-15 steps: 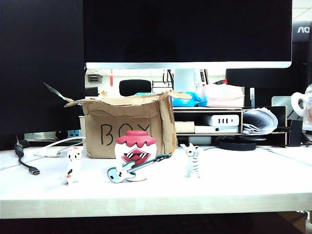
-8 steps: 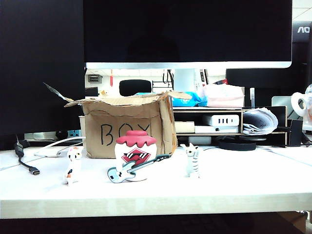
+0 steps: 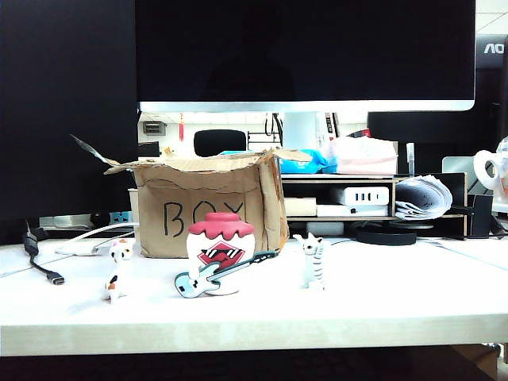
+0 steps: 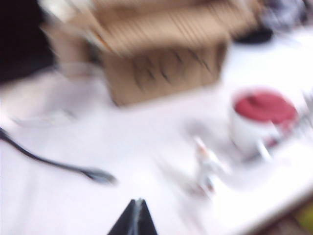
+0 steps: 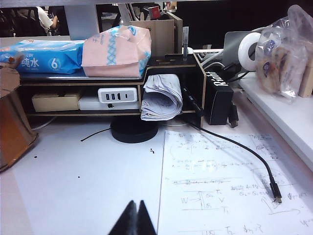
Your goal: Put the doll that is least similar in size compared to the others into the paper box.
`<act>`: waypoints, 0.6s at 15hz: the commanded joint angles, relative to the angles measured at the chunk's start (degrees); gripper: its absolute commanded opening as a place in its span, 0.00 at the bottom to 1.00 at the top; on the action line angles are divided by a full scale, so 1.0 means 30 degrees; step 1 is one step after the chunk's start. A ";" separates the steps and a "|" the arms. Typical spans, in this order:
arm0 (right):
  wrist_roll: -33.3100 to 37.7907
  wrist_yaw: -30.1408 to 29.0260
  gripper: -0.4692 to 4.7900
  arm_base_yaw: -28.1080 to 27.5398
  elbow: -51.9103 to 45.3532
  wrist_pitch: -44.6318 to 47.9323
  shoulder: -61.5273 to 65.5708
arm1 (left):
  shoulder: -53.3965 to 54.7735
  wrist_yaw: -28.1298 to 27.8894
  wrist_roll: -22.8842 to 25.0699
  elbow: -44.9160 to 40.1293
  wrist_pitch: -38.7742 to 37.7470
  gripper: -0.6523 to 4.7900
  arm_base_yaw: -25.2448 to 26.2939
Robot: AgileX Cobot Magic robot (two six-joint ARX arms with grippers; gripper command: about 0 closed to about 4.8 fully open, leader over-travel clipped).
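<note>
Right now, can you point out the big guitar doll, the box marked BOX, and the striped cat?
the doll (image 3: pixel 221 246), exterior view, on its white face below the red cap.
the paper box (image 3: pixel 198 202), exterior view, on its brown front wall.
striped cat figurine (image 3: pixel 313 266), exterior view, on its body.

The white worktop (image 3: pixel 381 305) is carrying the paper box (image 3: pixel 208 208), with the doll (image 3: pixel 221 252) standing just in front of it. A white-orange cat figurine (image 3: pixel 119 271) is sitting left of the doll, a grey-striped cat figurine (image 3: pixel 313 262) right of it, and a black cable (image 3: pixel 38 258) is lying far to the doll's left.
</note>
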 commanded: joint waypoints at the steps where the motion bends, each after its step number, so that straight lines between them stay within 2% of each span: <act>1: -0.0015 0.0000 0.09 0.0029 -0.0058 0.0313 -0.0007 | 0.2426 0.0138 0.0044 0.0029 0.0095 0.11 -0.3789; 4: 0.0051 -0.0408 0.09 0.0029 -0.0058 0.0321 -0.0007 | 0.2499 0.0131 0.0393 0.0022 0.0080 0.11 -0.4255; 5: 0.1559 -0.1676 0.09 0.0029 -0.0051 0.0408 -0.0007 | 0.2499 0.0124 0.0393 0.0022 0.0109 0.11 -0.4255; 7: 0.4750 -0.3949 0.09 0.0029 -0.0044 0.3038 -0.0007 | 0.2492 0.0124 0.0423 0.0022 0.0109 0.11 -0.4255; 9: 0.6768 -0.4175 0.09 0.0036 0.0146 0.6666 -0.0007 | 0.2492 0.0124 0.0423 0.0022 0.0109 0.11 -0.4255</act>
